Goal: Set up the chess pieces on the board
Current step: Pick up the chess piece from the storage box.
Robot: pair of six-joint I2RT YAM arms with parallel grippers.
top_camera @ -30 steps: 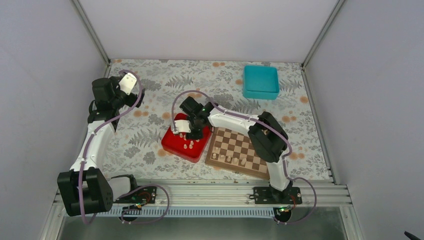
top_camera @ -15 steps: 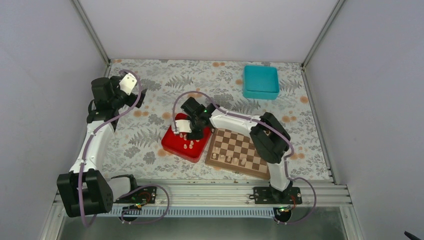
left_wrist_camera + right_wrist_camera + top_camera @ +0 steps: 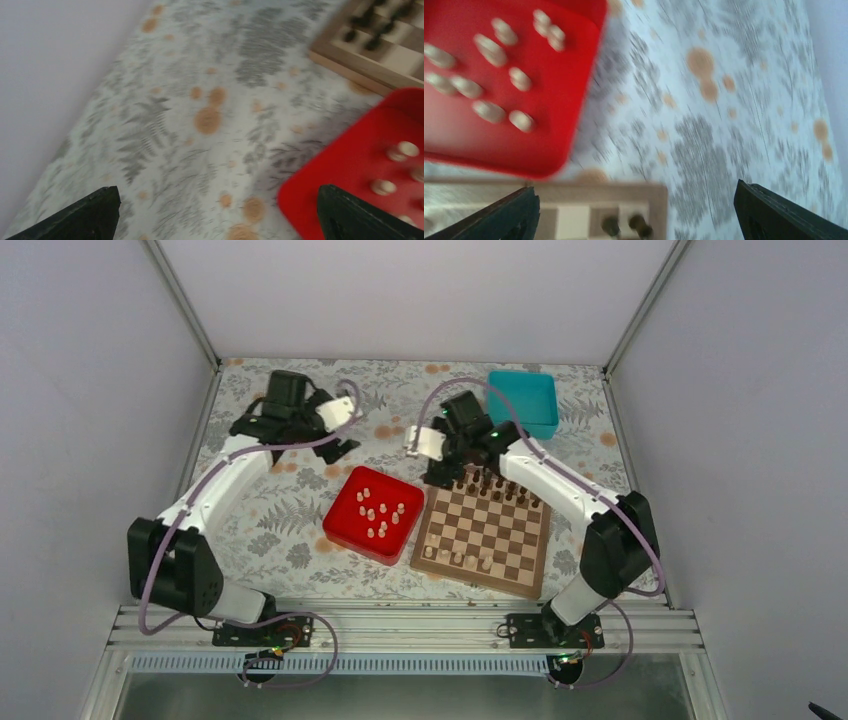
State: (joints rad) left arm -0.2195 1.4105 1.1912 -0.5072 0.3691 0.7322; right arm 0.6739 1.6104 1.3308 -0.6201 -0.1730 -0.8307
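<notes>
With the right gripper (image 3: 438, 470) and left gripper (image 3: 340, 446) both wide open (nothing held), centre one over a single pale piece (image 3: 399, 508) in the tray (image 3: 340, 532); its neighbours seem close, though blurred.

Board (image 3: 484, 530): square wood, light and dark brown checks with a brown border. It lies flat, slightly skewed, just beside the red tray (image 3: 345, 526) on its right.
Chess pieces (image 3: 489, 50): tiny, pale cream.
Pieces on board: about five (image 3: 458, 558) in a line along the near edge row.
Pieces off board: roughly nine or ten, loosely scattered in the red tray, apparently upright.
Far rows: filled with dark pieces (image 3: 490, 485).
</notes>
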